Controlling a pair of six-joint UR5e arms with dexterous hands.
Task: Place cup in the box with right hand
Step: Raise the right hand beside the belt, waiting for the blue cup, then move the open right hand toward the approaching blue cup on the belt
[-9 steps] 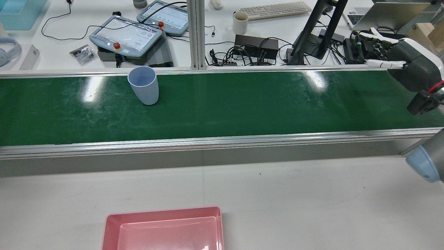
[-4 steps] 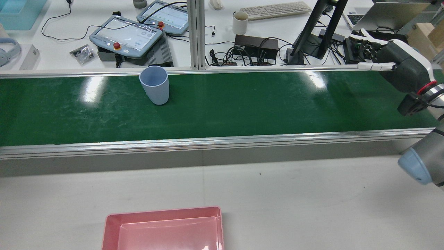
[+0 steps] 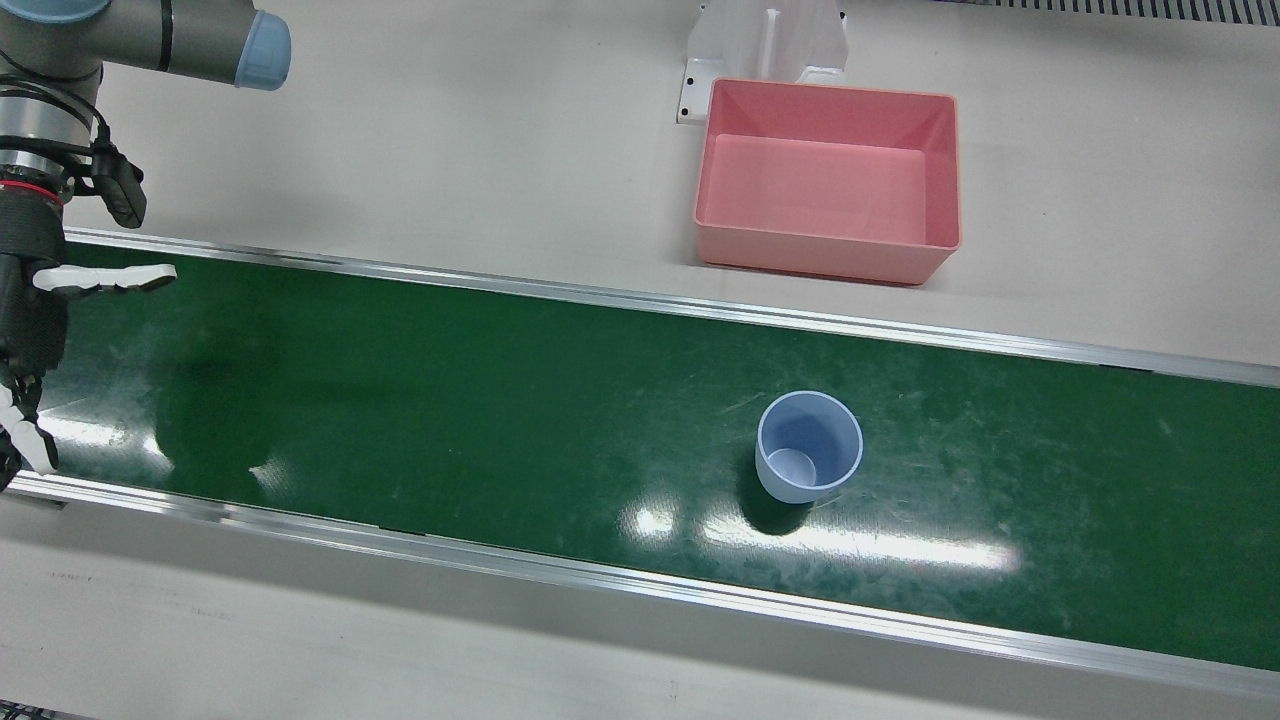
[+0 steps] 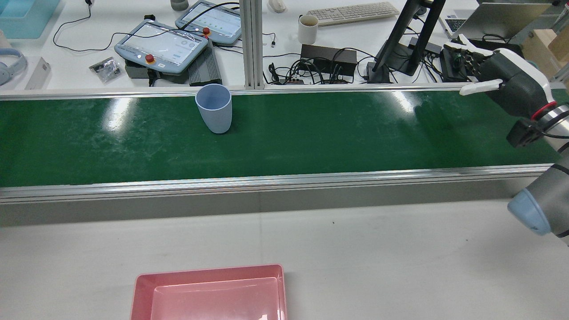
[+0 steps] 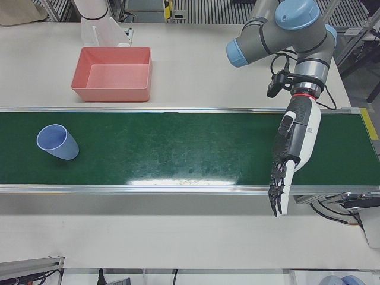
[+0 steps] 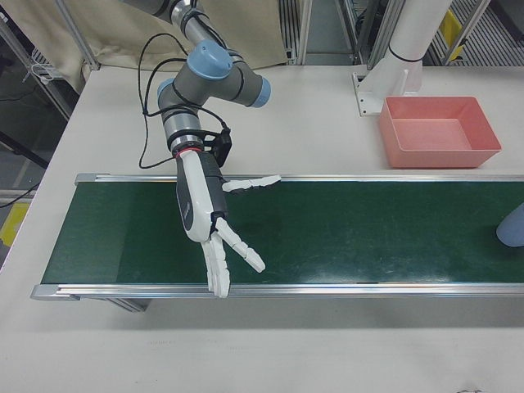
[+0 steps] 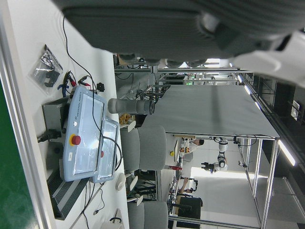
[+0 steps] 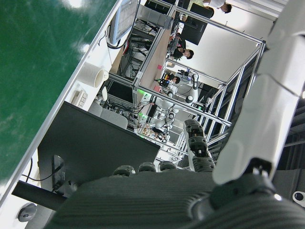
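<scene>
A pale blue cup (image 3: 808,445) (image 4: 214,106) (image 5: 57,142) stands upright and empty on the green conveyor belt (image 3: 400,400), near its operator-side edge. It just shows at the right edge of the right-front view as the cup (image 6: 512,226). The pink box (image 3: 820,260) (image 4: 209,269) (image 5: 110,95) (image 6: 438,155) sits empty on the white table beside the belt. My right hand (image 3: 30,330) (image 4: 506,82) (image 6: 205,213) hovers open over the belt's end, fingers spread, far from the cup. My left hand (image 5: 291,154) hangs open over the belt's other end.
Aluminium rails (image 4: 266,182) run along both sides of the belt. Beyond the far rail are teach pendants (image 4: 162,44), cables, a monitor stand (image 4: 400,44) and a white mug (image 4: 307,29). A white pedestal (image 3: 765,40) stands behind the box.
The cup has travelled to the right along the belt in the rear view. My right hand has shifted a little left, still open.
</scene>
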